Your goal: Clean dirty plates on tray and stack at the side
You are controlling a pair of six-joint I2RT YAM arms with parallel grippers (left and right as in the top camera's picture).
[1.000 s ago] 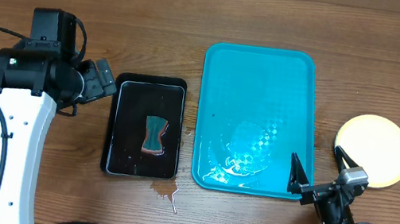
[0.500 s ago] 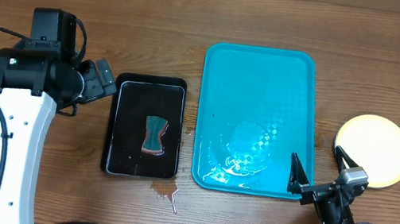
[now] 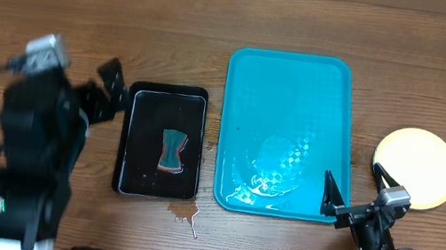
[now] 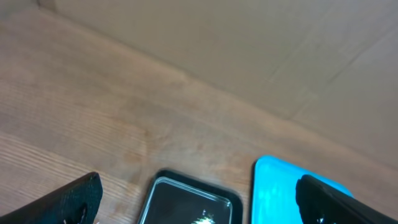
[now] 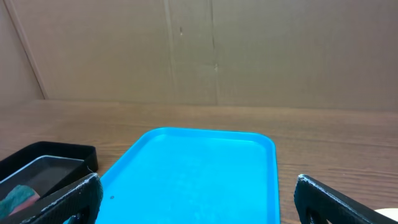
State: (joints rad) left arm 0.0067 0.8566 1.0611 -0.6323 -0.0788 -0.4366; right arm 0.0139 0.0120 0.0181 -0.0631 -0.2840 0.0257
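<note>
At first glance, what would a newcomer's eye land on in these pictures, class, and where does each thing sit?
The bright turquoise tray dominates the middle of the table, bare of plates but wet near its front edge. To its right, off the tray, the pale yellow plates sit as one round stack. Left of the tray lies a black tray holding a sponge.

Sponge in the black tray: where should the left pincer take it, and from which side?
Judging by its shape, grip the sponge across its narrow waist, coming straight down from above. It lies flat inside the black tray, whose raised rim blocks a sideways approach. The left pincer looks open beside it.
</note>
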